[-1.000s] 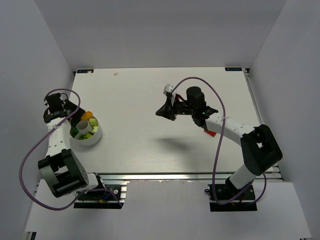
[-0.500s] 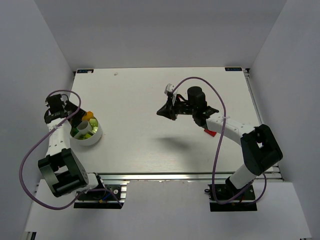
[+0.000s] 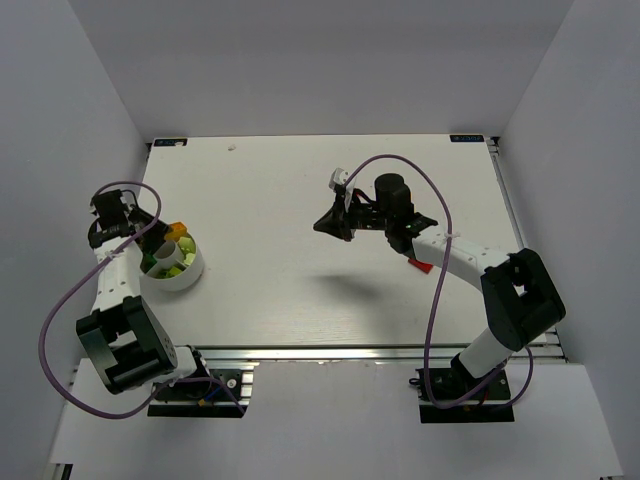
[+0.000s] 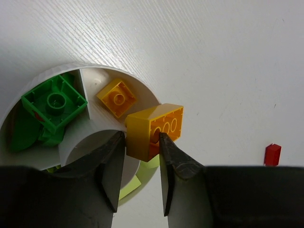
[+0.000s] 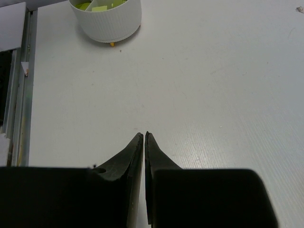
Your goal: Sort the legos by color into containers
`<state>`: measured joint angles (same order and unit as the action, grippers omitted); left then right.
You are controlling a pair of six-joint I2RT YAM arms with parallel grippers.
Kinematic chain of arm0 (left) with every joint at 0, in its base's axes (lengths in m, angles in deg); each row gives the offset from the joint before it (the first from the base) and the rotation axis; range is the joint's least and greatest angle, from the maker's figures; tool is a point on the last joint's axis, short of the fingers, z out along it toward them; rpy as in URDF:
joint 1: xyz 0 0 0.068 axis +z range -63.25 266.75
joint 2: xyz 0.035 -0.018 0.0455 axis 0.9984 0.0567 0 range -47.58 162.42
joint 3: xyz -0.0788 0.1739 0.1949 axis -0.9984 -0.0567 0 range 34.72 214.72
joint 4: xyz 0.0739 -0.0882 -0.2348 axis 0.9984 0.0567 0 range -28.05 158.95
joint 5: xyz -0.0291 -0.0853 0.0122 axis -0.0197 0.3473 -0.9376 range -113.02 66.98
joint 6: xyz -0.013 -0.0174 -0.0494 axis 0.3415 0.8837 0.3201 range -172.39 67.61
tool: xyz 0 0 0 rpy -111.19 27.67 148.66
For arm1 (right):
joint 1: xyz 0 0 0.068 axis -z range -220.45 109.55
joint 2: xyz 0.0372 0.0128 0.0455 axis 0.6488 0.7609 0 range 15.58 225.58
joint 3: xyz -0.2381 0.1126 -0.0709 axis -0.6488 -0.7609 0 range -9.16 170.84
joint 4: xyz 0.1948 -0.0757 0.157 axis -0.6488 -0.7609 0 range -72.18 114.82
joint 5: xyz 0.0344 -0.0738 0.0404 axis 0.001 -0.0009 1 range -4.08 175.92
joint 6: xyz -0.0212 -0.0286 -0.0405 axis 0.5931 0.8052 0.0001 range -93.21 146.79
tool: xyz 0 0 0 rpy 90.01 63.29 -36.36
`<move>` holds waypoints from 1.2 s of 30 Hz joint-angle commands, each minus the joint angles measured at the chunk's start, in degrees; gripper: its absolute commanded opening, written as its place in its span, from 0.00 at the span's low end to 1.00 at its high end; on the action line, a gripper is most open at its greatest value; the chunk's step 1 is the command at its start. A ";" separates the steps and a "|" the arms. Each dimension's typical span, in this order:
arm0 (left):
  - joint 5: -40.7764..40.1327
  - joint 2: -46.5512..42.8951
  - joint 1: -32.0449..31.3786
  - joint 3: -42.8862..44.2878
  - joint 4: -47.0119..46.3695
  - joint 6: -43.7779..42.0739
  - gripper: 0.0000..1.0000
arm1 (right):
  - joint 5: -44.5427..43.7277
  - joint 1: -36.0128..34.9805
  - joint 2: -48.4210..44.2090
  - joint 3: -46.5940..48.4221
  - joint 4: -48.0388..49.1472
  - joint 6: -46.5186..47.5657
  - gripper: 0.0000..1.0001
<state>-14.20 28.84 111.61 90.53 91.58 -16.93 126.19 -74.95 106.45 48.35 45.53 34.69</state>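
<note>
The white dish (image 3: pixel 186 281) sits close to the left edge of the table (image 3: pixel 300 300), somewhat toward the near side. Walls running out from a round middle hub split its inside into compartments. In the left wrist view one compartment holds a dark green brick (image 4: pixel 55 102) lying hollow side up, with more green underneath that is hard to make out. The next compartment holds a small yellow brick (image 4: pixel 117 97), also lying underside up. Lime green bricks (image 4: pixel 148 164) show in a further compartment, partly hidden by the fingers. The left gripper (image 4: pixel 141 137) is over the dish with its two fingers pressed against either side of an orange brick (image 4: pixel 156 126), clamping its lower end. That brick sits at the rim beside the yellow brick's compartment, its far end reaching out past the wall. A red brick (image 3: pixel 420 265) lies alone on the right half of the table, well apart from the dish and just beside the right arm. The right gripper (image 5: pixel 144 135) is above the middle of the table with its fingertips together, holding nothing.
</note>
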 commanded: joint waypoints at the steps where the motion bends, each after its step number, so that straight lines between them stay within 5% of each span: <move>1: 0.50 -0.66 0.54 -0.44 -1.50 -0.04 0.42 | 0.60 0.31 -1.66 -0.12 1.70 -0.08 0.10; 36: -3.46 -0.31 1.95 7.03 8.52 5.93 0.26 | 0.95 0.58 -1.75 -1.18 2.76 -0.96 0.10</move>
<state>-16.56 28.53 113.25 95.41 98.16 -13.28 126.39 -74.58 106.45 48.03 45.90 34.40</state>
